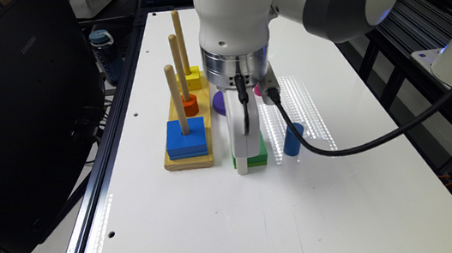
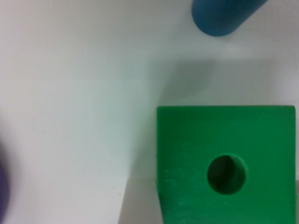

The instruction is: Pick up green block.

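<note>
Lying flat, green block (image 2: 196,140) hole upward.

We see the white arm (image 1: 233,13) reaching straight down from the top of the exterior view, wrist vertical, a black cable looping off to that view's right. The gripper (image 1: 243,165) points downward, its tip right at the table surface.

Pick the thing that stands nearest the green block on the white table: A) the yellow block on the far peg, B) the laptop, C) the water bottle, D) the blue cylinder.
D. The blue cylinder stands upright on the table just to the exterior view's right of the green block, and the wrist view shows both together.
</note>
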`<state>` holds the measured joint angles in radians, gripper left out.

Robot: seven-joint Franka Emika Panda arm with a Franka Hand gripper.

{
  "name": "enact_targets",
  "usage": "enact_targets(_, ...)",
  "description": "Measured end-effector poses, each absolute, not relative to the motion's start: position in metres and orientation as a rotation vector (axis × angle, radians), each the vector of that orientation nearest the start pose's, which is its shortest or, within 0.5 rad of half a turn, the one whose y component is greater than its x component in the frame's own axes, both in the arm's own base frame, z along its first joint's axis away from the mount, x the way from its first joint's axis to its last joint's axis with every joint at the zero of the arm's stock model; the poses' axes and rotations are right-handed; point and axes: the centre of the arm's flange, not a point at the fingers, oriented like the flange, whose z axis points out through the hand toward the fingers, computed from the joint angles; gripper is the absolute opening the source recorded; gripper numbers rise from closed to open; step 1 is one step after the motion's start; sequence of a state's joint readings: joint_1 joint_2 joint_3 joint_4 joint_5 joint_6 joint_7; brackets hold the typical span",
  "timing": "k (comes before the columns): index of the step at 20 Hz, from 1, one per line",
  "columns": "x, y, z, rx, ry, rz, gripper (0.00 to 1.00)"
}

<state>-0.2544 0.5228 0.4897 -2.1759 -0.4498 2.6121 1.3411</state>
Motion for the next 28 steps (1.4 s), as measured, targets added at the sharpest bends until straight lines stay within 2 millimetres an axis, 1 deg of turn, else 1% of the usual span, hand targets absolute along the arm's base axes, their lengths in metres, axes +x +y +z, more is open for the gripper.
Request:
enact_targets(9,0.537,0.146,0.175,-2.894,1.173,-0.002,0.0)
enact_targets(12,0.538,0.146,0.18,-2.893,1.172,-0.013,0.0)
enact_targets(17,0.538,0.149,0.195,-2.895,1.174,-0.033,0.0)
enact_targets(20,0.538,0.149,0.197,-2.897,1.174,-0.036,0.0)
enact_targets(22,0.54,0.15,0.208,-2.895,1.177,-0.052,0.0)
enact_targets(25,0.539,0.153,0.236,-2.902,1.186,-0.055,0.0)
enact_targets(26,0.538,0.153,0.241,-2.903,1.188,-0.052,0.0)
enact_targets(28,0.537,0.152,0.242,-2.904,1.189,-0.046,0.0)
